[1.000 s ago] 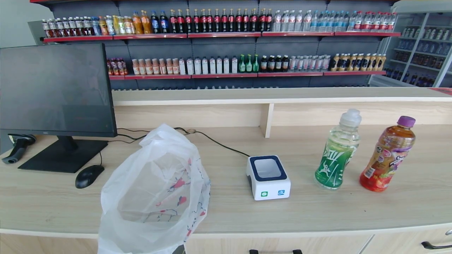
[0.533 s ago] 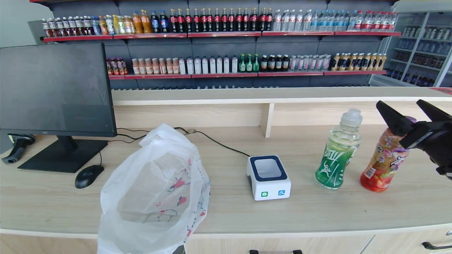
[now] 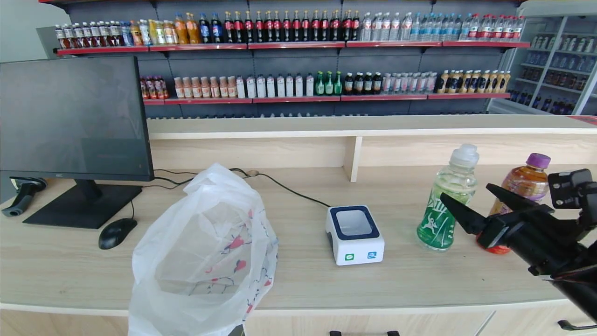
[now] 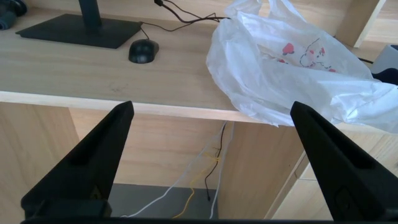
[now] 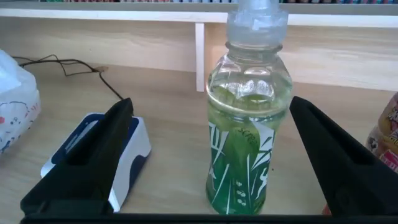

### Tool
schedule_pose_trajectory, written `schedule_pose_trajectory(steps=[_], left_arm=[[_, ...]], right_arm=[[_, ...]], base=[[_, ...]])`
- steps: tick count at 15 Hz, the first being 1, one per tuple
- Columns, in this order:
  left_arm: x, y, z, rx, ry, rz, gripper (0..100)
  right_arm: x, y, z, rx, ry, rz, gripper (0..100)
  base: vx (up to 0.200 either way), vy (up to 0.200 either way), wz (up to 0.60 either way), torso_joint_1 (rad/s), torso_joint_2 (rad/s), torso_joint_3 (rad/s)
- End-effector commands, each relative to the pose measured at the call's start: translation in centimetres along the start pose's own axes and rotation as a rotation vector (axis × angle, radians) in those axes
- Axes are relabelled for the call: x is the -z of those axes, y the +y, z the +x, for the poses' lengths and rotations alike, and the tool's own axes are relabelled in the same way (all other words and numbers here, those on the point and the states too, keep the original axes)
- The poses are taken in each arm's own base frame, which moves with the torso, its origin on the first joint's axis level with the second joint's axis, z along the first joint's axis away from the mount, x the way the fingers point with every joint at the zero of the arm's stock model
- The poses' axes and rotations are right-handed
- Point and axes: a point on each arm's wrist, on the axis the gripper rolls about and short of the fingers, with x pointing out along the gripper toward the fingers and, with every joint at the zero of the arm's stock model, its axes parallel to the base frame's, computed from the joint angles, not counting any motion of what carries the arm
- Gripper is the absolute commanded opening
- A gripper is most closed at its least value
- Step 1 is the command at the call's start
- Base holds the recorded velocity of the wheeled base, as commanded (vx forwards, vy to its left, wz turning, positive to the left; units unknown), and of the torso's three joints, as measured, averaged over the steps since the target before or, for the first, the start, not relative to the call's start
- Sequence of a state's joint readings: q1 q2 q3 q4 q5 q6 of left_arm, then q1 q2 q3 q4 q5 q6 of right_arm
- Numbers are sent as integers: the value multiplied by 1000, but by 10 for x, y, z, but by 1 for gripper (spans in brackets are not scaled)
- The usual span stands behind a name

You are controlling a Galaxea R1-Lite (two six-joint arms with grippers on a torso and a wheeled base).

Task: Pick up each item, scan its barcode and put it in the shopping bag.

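Bottles are seen upright on the right of the counter (image 3: 298, 280): a green-labelled bottle (image 3: 446, 198) with a clear cap, filled with pale liquid to its shoulder, and just to its right a purple-capped bottle (image 3: 524, 184) of amber-red drink. The shopping bag (image 3: 205, 252), thin white film printed with small red flowers, is slumped at the counter's front edge with its mouth gaping upward and some film draped over that edge. The scanner (image 3: 354, 234) is set between bag and bottles, with bare wood on either side of it. The right gripper (image 3: 466, 192) is held with fingers spread wide, level with the green-labelled bottle's body and not touching it. The left gripper (image 4: 211, 106), likewise spread and holding nothing, is kept just off and slightly above the counter's front edge, near the bag.
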State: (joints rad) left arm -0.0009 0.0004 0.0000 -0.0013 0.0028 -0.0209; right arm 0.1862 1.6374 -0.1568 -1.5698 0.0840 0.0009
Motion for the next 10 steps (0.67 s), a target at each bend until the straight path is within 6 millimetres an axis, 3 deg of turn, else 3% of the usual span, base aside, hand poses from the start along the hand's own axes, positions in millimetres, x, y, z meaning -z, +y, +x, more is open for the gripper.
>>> schedule_pose_trajectory(steps=[1,2,6,10], left_arm=[[0,0,0,0,-1,-1,100],[0,0,0,0,-1,-1,100],[0,0,0,0,-1,-1,100],[0,0,0,0,-1,-1,100]], right_arm=[[15,5,-22,-17,93,3,100],[22,8,-31,-32,138,7,100],[29,9,-24,-37,171,12,100],[31,6,-5,-27,156,11,100]], base=[[0,0,0,0,0,0],[0,0,0,0,0,0],[0,0,0,0,0,0],[0,0,0,0,0,0]])
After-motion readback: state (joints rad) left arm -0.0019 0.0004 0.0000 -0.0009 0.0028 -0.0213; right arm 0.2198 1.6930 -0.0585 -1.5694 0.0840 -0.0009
